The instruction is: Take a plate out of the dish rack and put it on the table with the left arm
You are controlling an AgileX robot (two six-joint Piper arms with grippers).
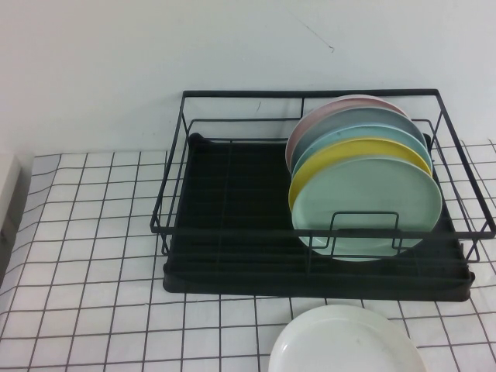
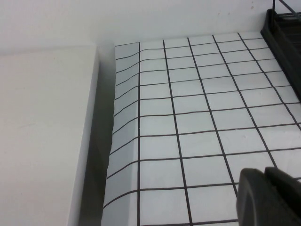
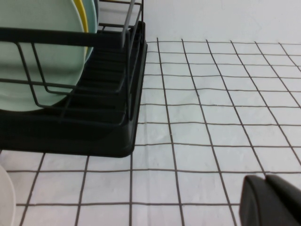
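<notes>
White and glossy, the plate (image 1: 346,341) lies flat on the table (image 1: 93,232) at its near edge, just in front of the dish rack (image 1: 232,225) and toward that rack's right half; a sliver of its rim also shows in the right wrist view. Behind it the black wire rack stands on its tray base near the table's far edge, against the wall. Five plates stand on edge in its right half: a mint green plate (image 1: 372,205) in front, then a yellow plate (image 1: 349,151), then blue, grey-blue and pink ones behind.

Neither arm appears in the high view. The left gripper (image 2: 270,197) hangs over the table's left side near its left edge, fingers together and holding nothing. The right gripper (image 3: 273,200) hangs over the bare cloth off the rack's right end, its fingers together and holding nothing.
</notes>
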